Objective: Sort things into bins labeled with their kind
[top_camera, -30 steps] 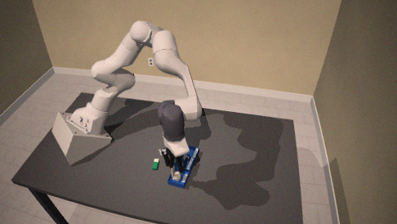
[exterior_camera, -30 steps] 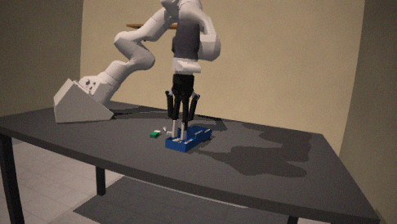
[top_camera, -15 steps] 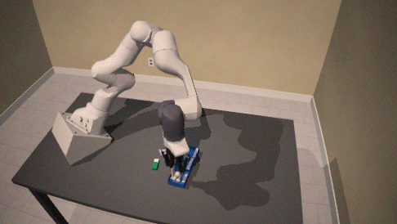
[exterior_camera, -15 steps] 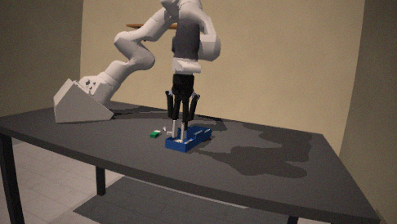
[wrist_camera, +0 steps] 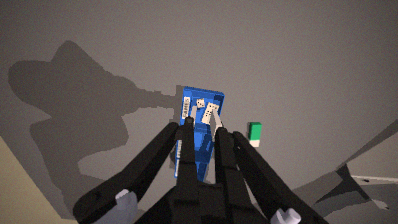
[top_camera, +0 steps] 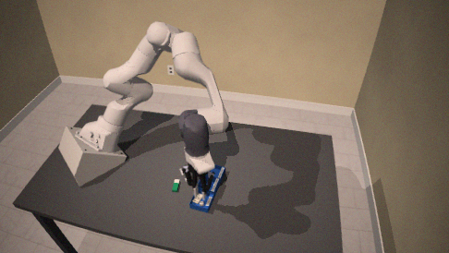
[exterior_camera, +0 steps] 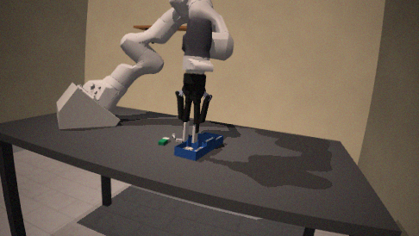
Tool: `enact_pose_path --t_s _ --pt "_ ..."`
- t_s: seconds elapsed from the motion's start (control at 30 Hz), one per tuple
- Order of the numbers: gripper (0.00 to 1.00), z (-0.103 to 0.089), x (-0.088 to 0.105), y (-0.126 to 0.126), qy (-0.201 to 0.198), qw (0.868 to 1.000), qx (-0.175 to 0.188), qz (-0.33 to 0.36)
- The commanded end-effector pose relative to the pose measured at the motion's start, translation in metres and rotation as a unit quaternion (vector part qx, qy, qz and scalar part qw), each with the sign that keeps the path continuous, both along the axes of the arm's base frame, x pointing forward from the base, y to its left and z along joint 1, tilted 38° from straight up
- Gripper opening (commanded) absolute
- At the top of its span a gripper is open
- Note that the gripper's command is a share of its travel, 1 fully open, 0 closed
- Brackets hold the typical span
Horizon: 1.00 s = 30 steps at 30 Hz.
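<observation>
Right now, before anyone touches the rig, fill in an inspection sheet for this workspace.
Surface: dark grey table top, with arm shadows across it.
Job's things: blue rectangular labelled bin stands on the table; its label is too small to read. A white spotted domino tile and a small white die lie inside. A small green and white block lies on the table beside the bin, apart from it.
Clutter: a small white object on the table by the bin.
Grippers: black two-finger tool points down into the bin, partly open, holding nothing.
Cables: nothing seen.
Surroundings: tan walls, a white wall outlet, grey tiled floor.
</observation>
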<state>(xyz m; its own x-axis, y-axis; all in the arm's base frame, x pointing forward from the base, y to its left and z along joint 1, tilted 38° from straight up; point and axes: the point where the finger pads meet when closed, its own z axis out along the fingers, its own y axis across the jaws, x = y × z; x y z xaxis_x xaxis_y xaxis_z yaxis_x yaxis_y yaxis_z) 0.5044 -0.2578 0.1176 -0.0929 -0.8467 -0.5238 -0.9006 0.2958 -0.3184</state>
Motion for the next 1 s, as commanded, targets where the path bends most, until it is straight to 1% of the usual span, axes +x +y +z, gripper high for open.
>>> enact_pose_path --t_s 0.0,0.23,0.27,0.97 --pt "0.19 0.003 -0.003 -0.001 0.002 1.0 0.003 0.0" --pt "0.19 0.01 -0.007 -0.005 0.002 1.0 0.003 0.0" --pt "0.19 0.014 -0.009 -0.007 0.002 1.0 0.003 0.0" --pt "0.19 0.015 -0.009 -0.007 0.002 1.0 0.003 0.0"
